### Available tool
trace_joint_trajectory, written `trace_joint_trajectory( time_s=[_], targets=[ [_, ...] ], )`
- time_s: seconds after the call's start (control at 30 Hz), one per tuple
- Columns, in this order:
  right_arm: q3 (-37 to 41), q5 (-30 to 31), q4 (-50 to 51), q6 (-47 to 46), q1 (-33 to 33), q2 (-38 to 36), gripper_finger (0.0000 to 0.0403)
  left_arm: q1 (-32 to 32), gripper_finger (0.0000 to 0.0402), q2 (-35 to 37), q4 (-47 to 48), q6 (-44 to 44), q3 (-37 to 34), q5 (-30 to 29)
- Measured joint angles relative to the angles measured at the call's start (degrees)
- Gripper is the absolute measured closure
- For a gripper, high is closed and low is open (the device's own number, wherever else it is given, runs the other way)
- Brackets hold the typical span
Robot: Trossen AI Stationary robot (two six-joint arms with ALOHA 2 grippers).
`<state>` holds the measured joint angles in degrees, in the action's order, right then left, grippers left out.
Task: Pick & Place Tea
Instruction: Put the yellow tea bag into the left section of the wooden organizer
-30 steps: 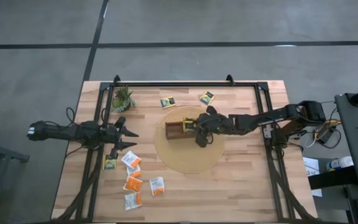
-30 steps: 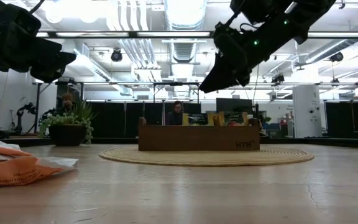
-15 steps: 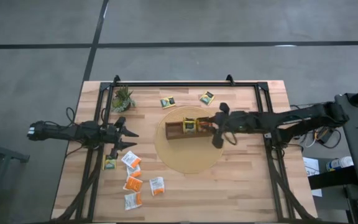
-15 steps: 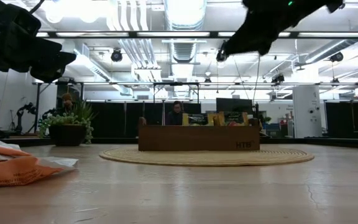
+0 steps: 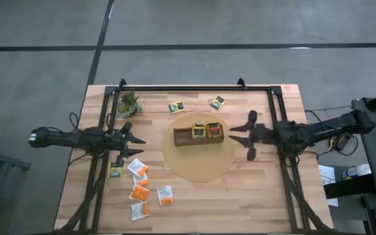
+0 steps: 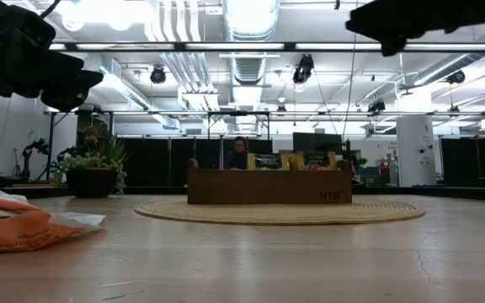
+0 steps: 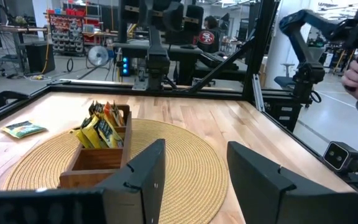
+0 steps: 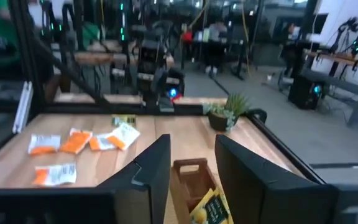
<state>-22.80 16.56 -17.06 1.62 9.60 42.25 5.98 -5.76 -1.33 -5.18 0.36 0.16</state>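
Overhead, the right gripper hangs with its two dark fingers spread apart and nothing between them, just beside the right edge of the round woven straw mat and clear of the brown wooden divided tray that sits on that mat. Several tea sachets, mostly yellow and dark with some red-orange, stand upright in the tray's right-hand compartments, while the left compartment shows bare wood. From the right wrist view the same fingers frame the tray's end, with a yellow sachet visible inside it.

The left gripper waits over the left side of the light wooden table, its fingers also parted and empty, pointing toward the mat. Its wrist view looks across the mat at the tray, where the yellow sachets lean against a divider.

Two more yellow and dark sachets lie flat on the table near the far edge, behind the mat and apart from each other. A loose cluster of orange and white-with-orange sachets is scattered on the near left part of the table, just beside the left gripper, with one yellow and dark sachet at the cluster's left. A small green potted plant stands in the far left corner.
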Motion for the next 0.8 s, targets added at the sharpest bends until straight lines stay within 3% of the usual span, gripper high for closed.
trace_joint_trajectory(
  time_s=[0.2,0.37,0.5,0.63,0.8],
  targets=[
    [6.9,-0.5,-1.6,-0.4,0.0,-14.4,0.0270,0.0,0.0235,0.0,0.0,0.0,0.0,0.0],
    [11.7,-8.2,-0.9,0.3,0.0,-29.0,0.0266,0.0,0.0235,0.0,0.0,-0.1,0.0,0.0],
    [13.9,-10.9,4.3,0.5,0.0,-41.0,0.0269,0.0,0.0235,0.0,0.0,-1.2,0.0,0.0],
    [15.3,-11.2,5.4,0.9,0.0,-41.9,0.0275,0.0,0.0235,0.0,0.0,-1.3,0.0,0.0],
    [22.2,-8.7,-6.7,2.6,-0.1,-40.5,0.0280,0.0,0.0235,-0.2,-0.6,-1.6,0.0,0.1]
  ],
)
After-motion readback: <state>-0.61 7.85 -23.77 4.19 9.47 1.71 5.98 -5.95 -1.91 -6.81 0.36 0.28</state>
